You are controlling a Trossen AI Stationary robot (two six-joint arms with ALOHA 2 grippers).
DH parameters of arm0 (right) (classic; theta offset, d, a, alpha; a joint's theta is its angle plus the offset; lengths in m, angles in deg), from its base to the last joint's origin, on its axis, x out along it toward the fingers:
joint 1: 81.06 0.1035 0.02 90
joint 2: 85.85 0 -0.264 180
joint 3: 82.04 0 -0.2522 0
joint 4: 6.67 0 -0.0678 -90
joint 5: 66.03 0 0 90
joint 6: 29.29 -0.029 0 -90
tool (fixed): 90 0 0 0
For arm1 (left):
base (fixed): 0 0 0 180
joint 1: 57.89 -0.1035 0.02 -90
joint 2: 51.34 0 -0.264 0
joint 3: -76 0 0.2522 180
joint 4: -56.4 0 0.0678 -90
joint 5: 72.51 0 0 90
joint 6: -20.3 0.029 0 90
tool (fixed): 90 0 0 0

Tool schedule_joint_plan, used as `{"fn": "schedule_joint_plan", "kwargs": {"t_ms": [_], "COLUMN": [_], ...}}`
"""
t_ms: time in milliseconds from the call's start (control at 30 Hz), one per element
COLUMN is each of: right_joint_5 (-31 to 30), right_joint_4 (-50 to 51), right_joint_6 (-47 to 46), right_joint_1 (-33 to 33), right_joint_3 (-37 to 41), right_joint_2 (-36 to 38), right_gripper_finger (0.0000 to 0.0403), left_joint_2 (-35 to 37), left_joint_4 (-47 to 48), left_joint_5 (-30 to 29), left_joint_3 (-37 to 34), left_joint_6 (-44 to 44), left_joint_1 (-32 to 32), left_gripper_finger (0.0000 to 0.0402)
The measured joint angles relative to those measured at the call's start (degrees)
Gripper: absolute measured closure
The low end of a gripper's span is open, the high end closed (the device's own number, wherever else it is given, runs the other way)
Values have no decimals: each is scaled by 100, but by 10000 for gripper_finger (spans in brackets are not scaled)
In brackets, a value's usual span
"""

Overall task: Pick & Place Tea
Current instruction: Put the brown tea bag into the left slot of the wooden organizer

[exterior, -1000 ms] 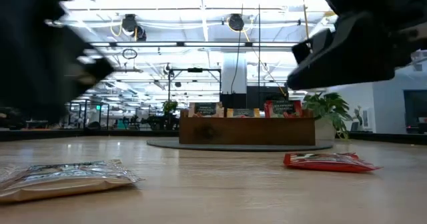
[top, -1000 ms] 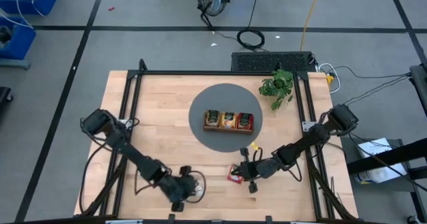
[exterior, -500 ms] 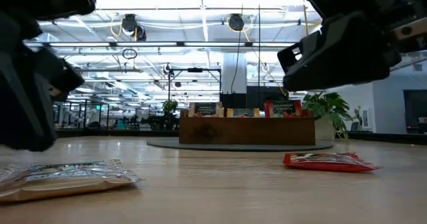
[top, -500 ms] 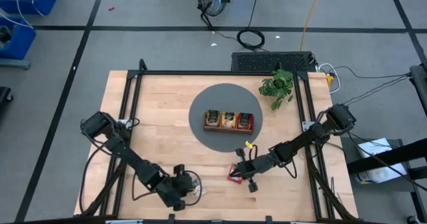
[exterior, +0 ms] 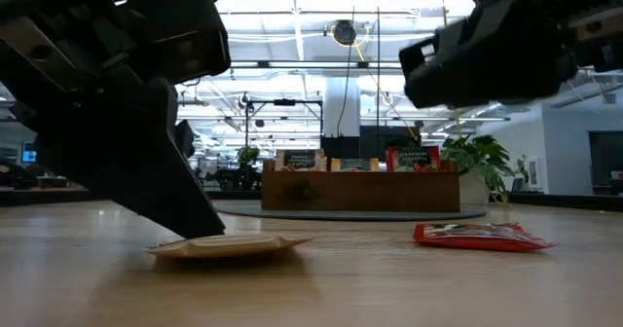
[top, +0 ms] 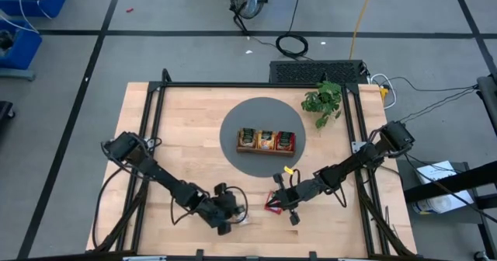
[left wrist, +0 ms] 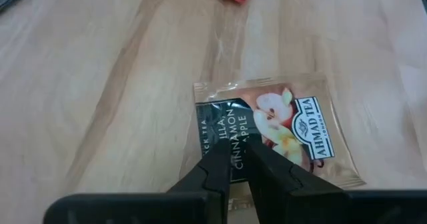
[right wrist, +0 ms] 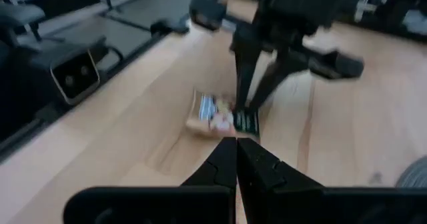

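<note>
Left pincer (left wrist: 238,159) low on the surface (top: 186,160), near front edge; jaws nearly together, nipping the dark-green end of a cream sachet (left wrist: 273,134) lying flat. Probably edge grip because a flat packet gives no other purchase.

Red sachet (top: 273,204) flat on wood just right of it, near the right pincer (top: 289,207). Right pincer clenched, empty, hovering clear above — likely waiting its turn.

Wooden tray (top: 266,141) well behind, on grey round mat (top: 233,121); sachets standing upright in compartments, presumably the destination.
</note>
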State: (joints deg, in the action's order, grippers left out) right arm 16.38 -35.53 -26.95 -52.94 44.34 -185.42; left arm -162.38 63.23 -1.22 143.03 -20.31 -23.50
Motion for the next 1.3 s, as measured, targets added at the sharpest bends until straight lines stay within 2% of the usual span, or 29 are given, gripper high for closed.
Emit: {"fn": "schedule_joint_plan", "kwargs": {"t_ms": [267, 433, 667, 1033, 1300], "right_joint_5": [2, 15, 173, 197, 476], "right_joint_4": [-49, -87, -923, -640, -390], "right_joint_6": [77, 138, 217, 378, 482], "right_joint_1": [-2, -2, 25, 0, 0], "right_joint_3": [-2, -2, -29, -684, -1033], "right_joint_2": [2, -10, -471, -1104, -1374], "right_gripper_finger": [403, 403, 403, 403, 403], "left_joint_2": [362, 405, 319, -117, -223], "left_joint_4": [-46, -455, -680, -924, -999], "left_joint_5": [10, -80, -15, 151, 29], "left_joint_3": [-31, -24, -20, -20, -11], "left_joint_6": [181, 203, -90, -68, 125], "left_joint_1": [197, 419, 544, 311, -86], "left_gripper_finger": [346, 346, 346, 346, 346]}}
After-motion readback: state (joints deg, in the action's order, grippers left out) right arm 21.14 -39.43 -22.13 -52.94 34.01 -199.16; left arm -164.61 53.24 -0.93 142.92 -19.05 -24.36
